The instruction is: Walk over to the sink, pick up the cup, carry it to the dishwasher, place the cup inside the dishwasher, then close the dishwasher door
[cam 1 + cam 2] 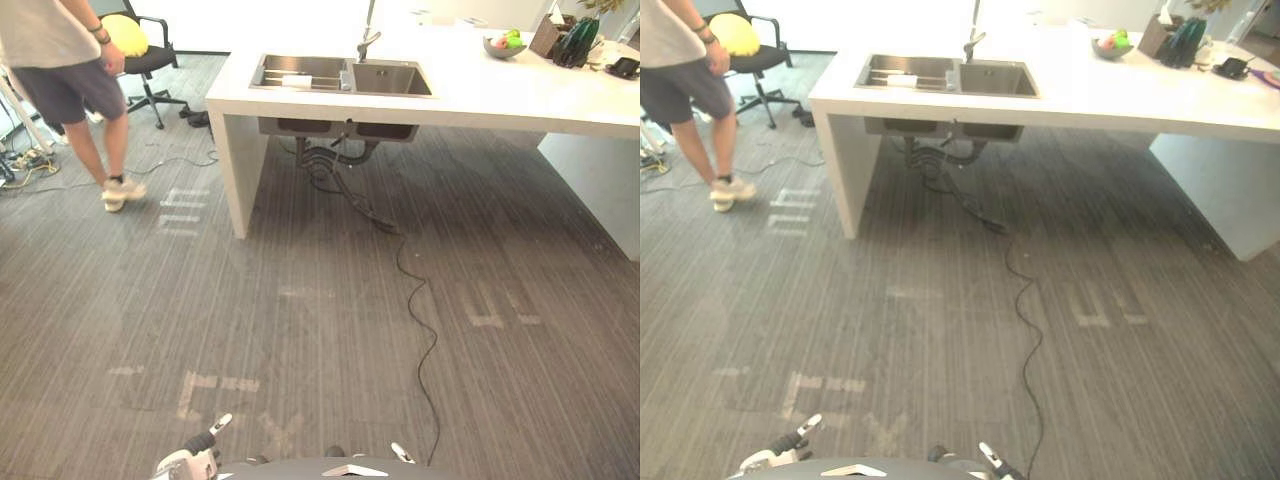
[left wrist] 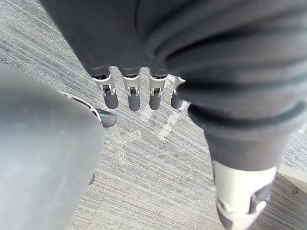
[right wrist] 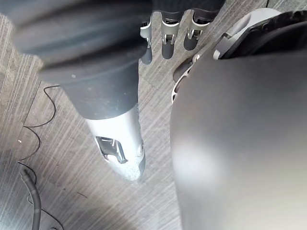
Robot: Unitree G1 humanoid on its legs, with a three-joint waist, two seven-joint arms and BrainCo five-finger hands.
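A small pale thing (image 1: 297,80), too small to tell whether it is the cup, is lying in the left basin of the sink (image 1: 392,80), which is sitting in the white counter (image 1: 480,95) well ahead across the floor. A person (image 1: 65,70) is standing left of the counter. The left hand (image 2: 132,93) and right hand (image 3: 168,40) are hanging low, fingers released, holding nothing.

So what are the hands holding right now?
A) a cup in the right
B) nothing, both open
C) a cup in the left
B: the left hand and the right hand both hang with straight fingers, nothing in them.
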